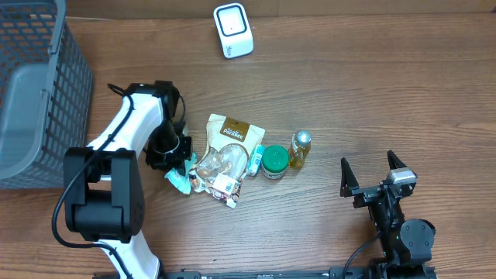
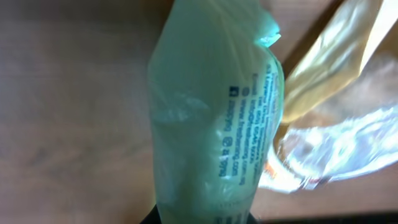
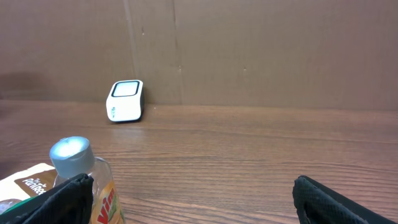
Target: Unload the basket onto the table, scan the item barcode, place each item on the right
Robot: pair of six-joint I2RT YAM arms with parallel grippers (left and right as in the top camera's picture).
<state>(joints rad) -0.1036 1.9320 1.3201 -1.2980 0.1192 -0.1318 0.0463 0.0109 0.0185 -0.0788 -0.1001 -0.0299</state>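
The left end effector (image 1: 175, 161) pinches the green packet (image 1: 180, 180), at 9 o'clock from the snack bag (image 1: 229, 146). It could slip or fold, hiding its barcode from the scanner (image 1: 233, 29). The right end effector (image 1: 373, 172) is wide, empty.

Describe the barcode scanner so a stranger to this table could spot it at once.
Start at the wooden table and follow its far edge, at the top of the overhead view. The scanner stands there alone, well behind the brown snack pouch at mid-table. It is the only white, boxy thing, with a dark-rimmed square window.
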